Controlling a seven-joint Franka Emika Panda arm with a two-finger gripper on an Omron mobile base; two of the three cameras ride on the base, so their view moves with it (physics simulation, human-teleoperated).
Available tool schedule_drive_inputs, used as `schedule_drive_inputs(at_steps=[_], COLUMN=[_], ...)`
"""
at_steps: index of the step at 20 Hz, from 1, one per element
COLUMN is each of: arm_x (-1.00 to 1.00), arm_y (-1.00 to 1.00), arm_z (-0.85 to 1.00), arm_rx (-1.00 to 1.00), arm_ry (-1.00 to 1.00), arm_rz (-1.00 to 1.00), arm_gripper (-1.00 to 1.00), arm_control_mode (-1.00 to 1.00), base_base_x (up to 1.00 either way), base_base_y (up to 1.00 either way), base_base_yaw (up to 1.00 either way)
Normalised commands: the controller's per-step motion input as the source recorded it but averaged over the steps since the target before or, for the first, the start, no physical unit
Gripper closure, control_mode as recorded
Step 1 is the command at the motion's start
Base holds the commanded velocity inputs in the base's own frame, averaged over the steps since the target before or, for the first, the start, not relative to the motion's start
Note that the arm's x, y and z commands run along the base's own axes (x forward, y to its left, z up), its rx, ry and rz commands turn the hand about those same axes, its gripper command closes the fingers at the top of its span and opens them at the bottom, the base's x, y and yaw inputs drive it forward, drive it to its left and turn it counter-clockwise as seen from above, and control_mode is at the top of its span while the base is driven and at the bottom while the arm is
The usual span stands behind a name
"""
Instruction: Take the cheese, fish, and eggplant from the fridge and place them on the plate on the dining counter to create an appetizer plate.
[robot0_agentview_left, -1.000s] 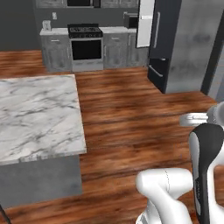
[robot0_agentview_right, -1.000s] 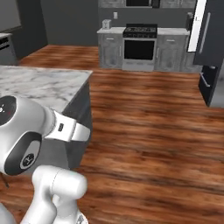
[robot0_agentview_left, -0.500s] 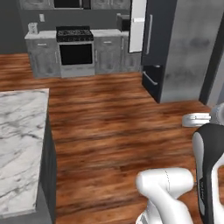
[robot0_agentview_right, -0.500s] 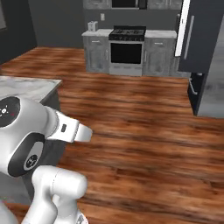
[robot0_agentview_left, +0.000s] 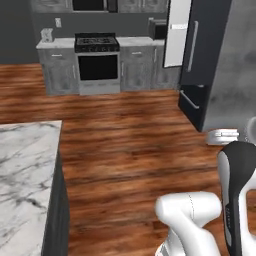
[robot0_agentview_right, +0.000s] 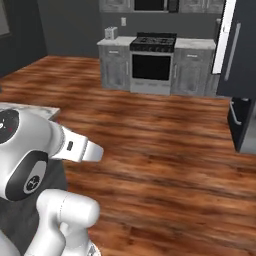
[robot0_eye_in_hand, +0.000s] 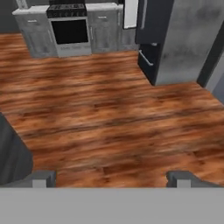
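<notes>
Gripper: the gripper (robot0_eye_in_hand: 111, 178) is seen in the hand view with its two dark finger tips (robot0_eye_in_hand: 43, 178) set wide apart at the bottom of the picture; nothing is held between them, and bare wooden floor is seen in the gap.

Fridge: the fridge (robot0_agentview_left: 215, 60) is seen at the right of the left base view, tall, dark and grey-sided, with its long grey bar handles on the dark front. In the right base view it is cut by the right edge (robot0_agentview_right: 241, 55). In the hand view it stands at the upper right (robot0_eye_in_hand: 175, 35), well apart from the gripper. An upper door is seen open, with its white inner side showing.

Marble counter: a white-and-grey veined marble top (robot0_agentview_left: 22, 175) is seen at the lower left of the left base view, over a dark side wall. A thin corner of it is seen at the left of the right base view (robot0_agentview_right: 35, 108), behind the arm. No stools are seen beside it, so it cannot be told which counter it is.

Stove: a black-fronted stove (robot0_agentview_left: 97, 62) is set between grey cabinets (robot0_agentview_left: 57, 70) against the far wall.

Floor: a red-brown wooden floor (robot0_agentview_left: 130, 150) is spread between the marble counter, the stove and the fridge.
</notes>
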Motion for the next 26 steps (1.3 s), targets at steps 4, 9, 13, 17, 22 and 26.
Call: schedule_drive_inputs(at_steps=[4,9,13,17,22,26], arm_x=[0.00,0.00,0.00,0.00,0.00,0.00], arm_y=[0.00,0.00,0.00,0.00,0.00,0.00], arm_z=[0.00,0.00,0.00,0.00,0.00,0.00], arm_rx=[0.00,0.00,0.00,0.00,0.00,0.00], arm_ry=[0.00,0.00,0.00,0.00,0.00,0.00], arm_rz=[0.00,0.00,0.00,0.00,0.00,0.00], arm_gripper=[-1.00,-1.00,-1.00,-1.00,-1.00,-1.00], arm_control_mode=[1.00,1.00,1.00,1.00,1.00,1.00], base_base_x=[1.00,1.00,1.00,1.00,1.00,1.00], base_base_y=[-0.17,-0.25,-0.24,-0.32,-0.36,-0.10], base_base_yaw=[0.08,0.06,0.01,-0.02,-0.18,-0.28])
